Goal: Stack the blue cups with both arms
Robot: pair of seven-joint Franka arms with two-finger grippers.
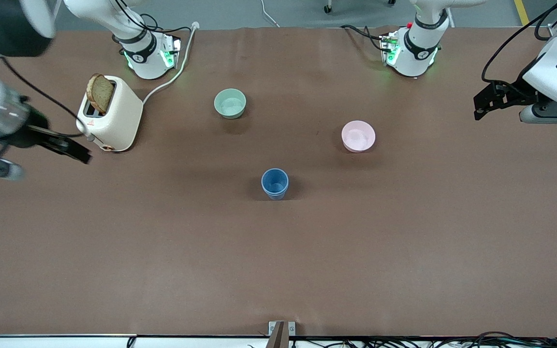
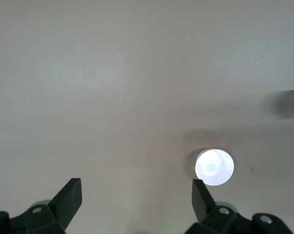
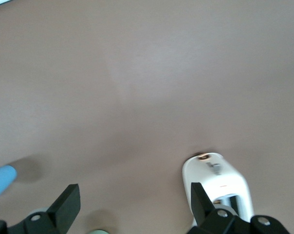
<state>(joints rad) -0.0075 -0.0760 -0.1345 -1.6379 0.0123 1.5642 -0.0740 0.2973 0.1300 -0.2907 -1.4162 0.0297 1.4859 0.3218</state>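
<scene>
Blue cups (image 1: 274,183): we see one stack mid-tabletop. Left pincer (image 2: 137,195), right pincer (image 3: 135,202) spread, empty, at tabletop ends. Risk: careless approach topples stack.

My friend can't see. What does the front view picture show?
One blue cup stands mid-table, nearer the camera than a pale green bowl and a pink bowl. A white toaster holding bread sits toward the right arm's end. The right gripper and the left gripper hang at the table's two ends, holding nothing.
</scene>
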